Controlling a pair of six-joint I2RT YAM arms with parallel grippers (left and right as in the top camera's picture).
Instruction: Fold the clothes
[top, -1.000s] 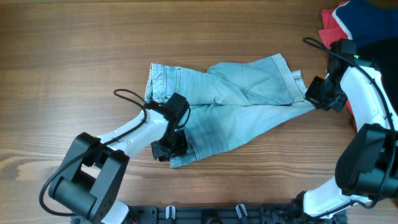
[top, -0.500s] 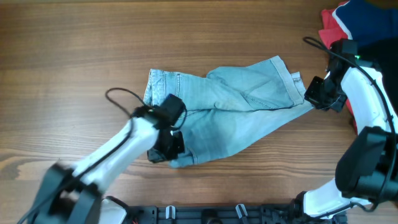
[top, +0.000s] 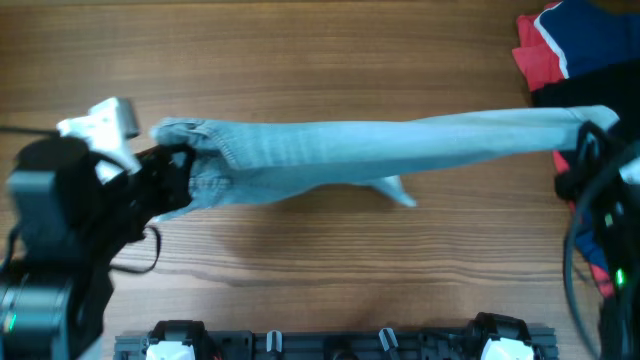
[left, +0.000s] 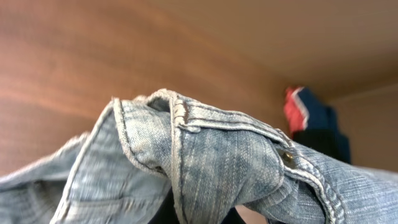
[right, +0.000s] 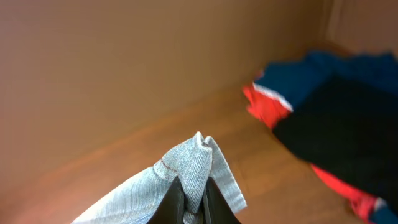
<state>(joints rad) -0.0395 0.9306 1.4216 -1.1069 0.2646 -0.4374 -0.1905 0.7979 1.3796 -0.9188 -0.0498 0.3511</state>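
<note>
The clothes are a pair of pale blue jeans (top: 380, 145), lifted off the table and pulled into a long band between my two grippers. My left gripper (top: 178, 168) is shut on the bunched waistband end at the left. In the left wrist view the stitched denim (left: 217, 155) fills the lower half of the frame and hides most of the gripper (left: 199, 214). My right gripper (top: 580, 145) is shut on the leg end at the right. In the right wrist view its dark fingertips (right: 173, 198) pinch a fold of the jeans (right: 189, 162).
A pile of red, navy and black garments (top: 570, 40) lies at the back right corner, just behind the right gripper, and is also in the right wrist view (right: 329, 124). A black rail (top: 330, 345) runs along the front edge of the wooden table (top: 300, 60).
The left gripper has shut on the waistband end. Both arms have risen and moved apart, taking the crumpled jeans off the table and stretching them out.
</note>
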